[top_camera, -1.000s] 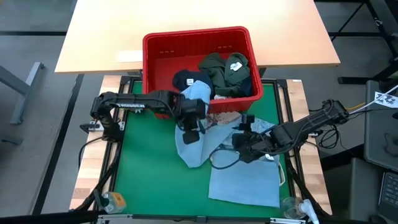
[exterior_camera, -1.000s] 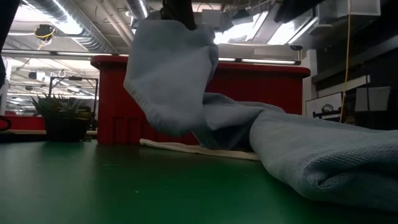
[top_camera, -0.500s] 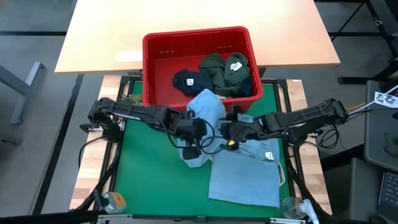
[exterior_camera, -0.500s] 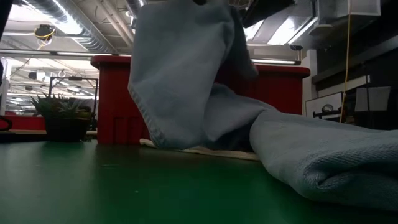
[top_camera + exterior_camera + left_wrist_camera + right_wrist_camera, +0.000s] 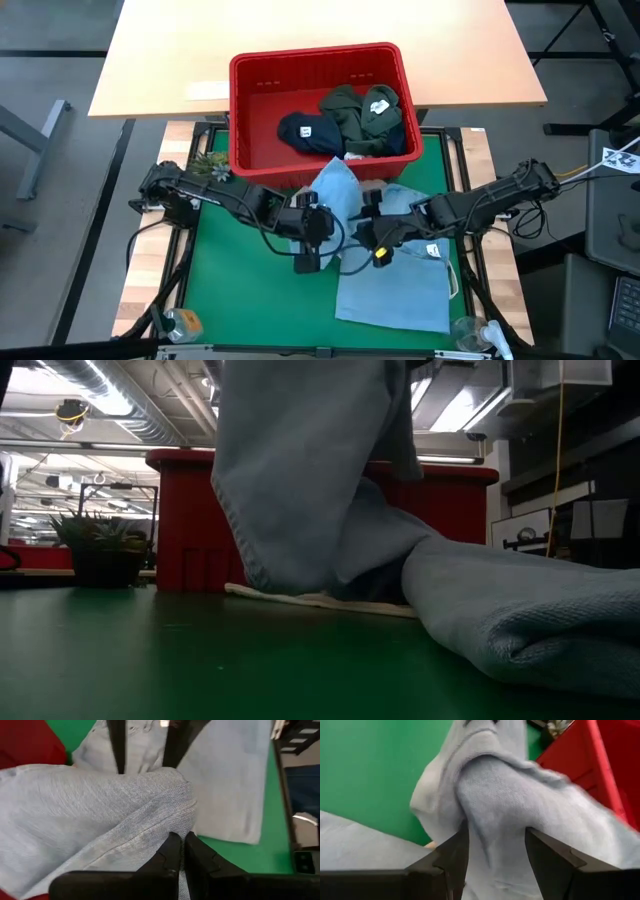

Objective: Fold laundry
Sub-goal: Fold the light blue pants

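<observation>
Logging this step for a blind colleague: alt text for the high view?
Both grippers, left and right, meet at a light blue garment on the green mat. Behind it, a red basket holds dark clothes.

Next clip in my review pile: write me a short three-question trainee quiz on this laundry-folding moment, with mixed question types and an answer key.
1. True or false: the left gripper is shut on the light blue garment.
2. Multiple choice: what lies in the red basket? A) only a white towel B) a navy garment and a dark olive garment C) nothing D) a pair of shoes
3. Fill in: the right gripper's jaws stand apart with a bunch of light blue ______ between them.

Key
1. True: the fingers are pinched together on a fold of the cloth.
2. B
3. fabric
</observation>
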Available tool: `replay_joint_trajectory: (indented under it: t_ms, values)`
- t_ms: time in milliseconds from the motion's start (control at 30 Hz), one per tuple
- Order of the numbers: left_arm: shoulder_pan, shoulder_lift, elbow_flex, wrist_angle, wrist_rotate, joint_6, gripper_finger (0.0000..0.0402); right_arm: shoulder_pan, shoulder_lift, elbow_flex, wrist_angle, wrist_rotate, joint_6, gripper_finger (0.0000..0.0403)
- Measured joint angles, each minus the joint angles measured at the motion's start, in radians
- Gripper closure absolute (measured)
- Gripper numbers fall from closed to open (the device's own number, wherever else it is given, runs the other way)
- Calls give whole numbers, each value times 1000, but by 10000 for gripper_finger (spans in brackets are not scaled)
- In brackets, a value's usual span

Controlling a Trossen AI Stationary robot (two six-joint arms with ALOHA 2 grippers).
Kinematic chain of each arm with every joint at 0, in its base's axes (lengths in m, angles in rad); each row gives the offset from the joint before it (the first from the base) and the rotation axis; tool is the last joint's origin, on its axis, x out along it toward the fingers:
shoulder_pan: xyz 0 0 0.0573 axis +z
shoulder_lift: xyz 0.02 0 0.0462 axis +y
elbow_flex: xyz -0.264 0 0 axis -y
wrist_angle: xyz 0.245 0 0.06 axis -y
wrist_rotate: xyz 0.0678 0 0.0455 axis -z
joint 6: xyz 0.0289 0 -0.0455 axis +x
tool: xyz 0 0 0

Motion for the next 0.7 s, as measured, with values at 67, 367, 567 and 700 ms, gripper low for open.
replay_joint_trajectory:
  t_ms: [67, 367, 567, 700]
  values:
    - [-11, 0, 0, 5, 1, -2, 395, 6, -1, 0, -14, -11, 1, 210]
    - [-83, 91, -2, 68, 26, -99, 393, 7, 1, 0, -173, -162, 77, 210]
    - [-120, 181, -2, 120, 33, -97, 393, 17, 1, 0, -216, -184, 95, 210]
    - [-129, 229, -2, 124, 66, -98, 391, 17, 1, 0, -213, -186, 92, 210]
